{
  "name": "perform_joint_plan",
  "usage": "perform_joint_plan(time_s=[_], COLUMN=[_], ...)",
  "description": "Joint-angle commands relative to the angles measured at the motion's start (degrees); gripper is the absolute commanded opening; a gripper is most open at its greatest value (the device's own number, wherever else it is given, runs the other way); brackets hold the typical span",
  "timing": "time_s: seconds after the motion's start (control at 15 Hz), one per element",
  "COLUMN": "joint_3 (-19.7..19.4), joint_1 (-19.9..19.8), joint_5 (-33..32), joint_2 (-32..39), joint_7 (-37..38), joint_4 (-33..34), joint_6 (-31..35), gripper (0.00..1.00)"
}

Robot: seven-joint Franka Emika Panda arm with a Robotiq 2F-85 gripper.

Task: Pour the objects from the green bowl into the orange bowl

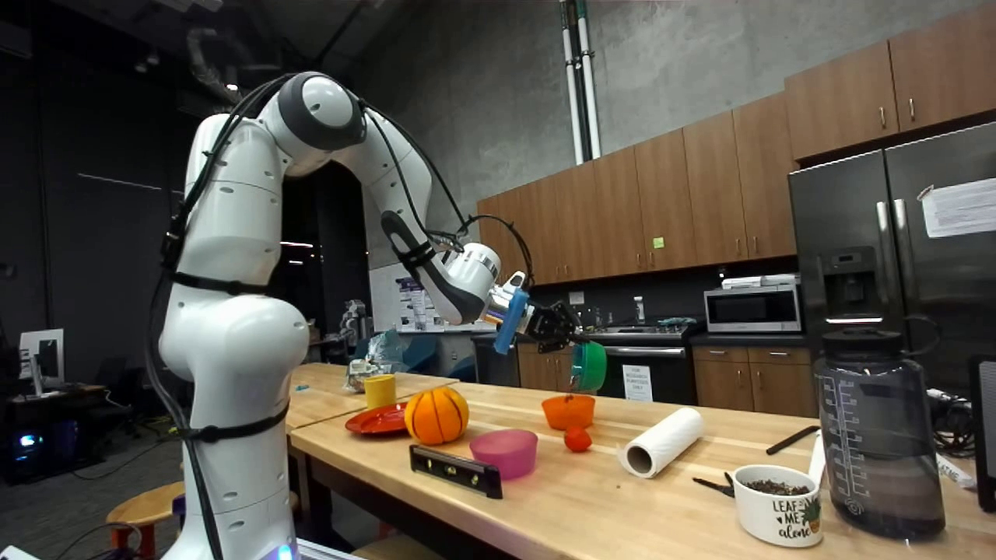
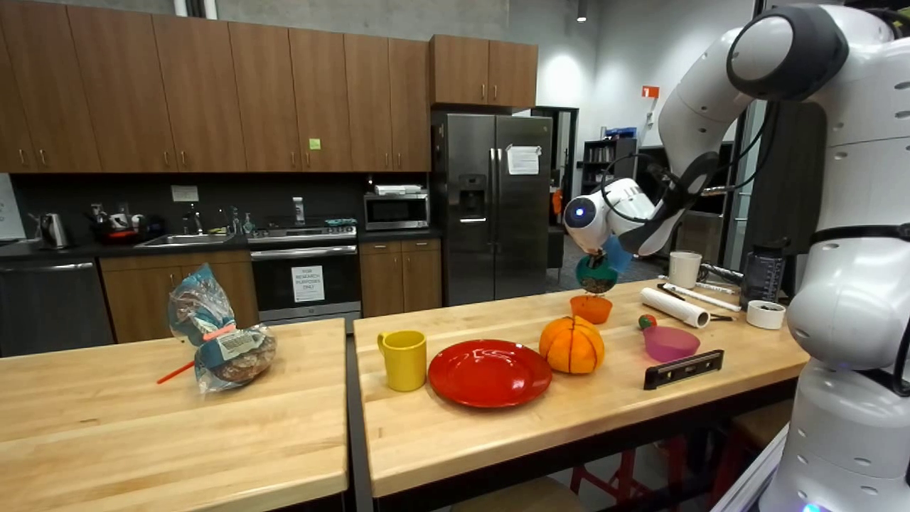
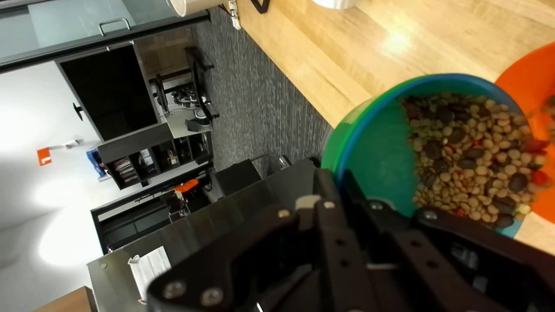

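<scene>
The green bowl (image 3: 381,147) is tipped well over in the air, its mouth facing sideways. My gripper (image 3: 336,177) is shut on its rim, one finger inside and one outside. Dried beans and lentils (image 3: 468,160) lie heaped against the low side, and some at the lip look blurred. In both exterior views the green bowl (image 2: 596,275) hangs just above the orange bowl (image 2: 591,309), which stands upright on the table. A few pieces show over the orange bowl (image 3: 527,82) at the wrist view's right edge; whether they are falling or lying inside, I cannot tell.
Near the orange bowl are a small red item (image 1: 577,439), a paper towel roll (image 1: 663,442), a pumpkin-like ball (image 1: 436,415) and a pink bowl (image 1: 506,453). A black level (image 1: 455,470) stands by the front edge. Farther off are a red plate (image 2: 489,373) and yellow mug (image 2: 404,361).
</scene>
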Motion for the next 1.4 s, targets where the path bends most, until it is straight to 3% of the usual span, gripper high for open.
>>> perform_joint_plan(time_s=[0.0,0.27,0.6,1.13,1.33], joint_3=[0.8,1.1,0.8,-0.5,-1.0], joint_1=[-0.1,-0.2,-1.0,-2.5,-3.0], joint_5=[-2.8,-2.2,4.3,18.4,26.4], joint_2=[-2.1,-2.1,-2.8,-4.1,-4.2], joint_7=[2.7,2.7,-1.4,-10.7,-17.6], joint_4=[-1.8,-2.0,-1.4,0.1,0.5], joint_6=[-2.2,-2.7,0.5,5.5,7.1], gripper=[0.01,0.01,0.01,0.01,0.01])
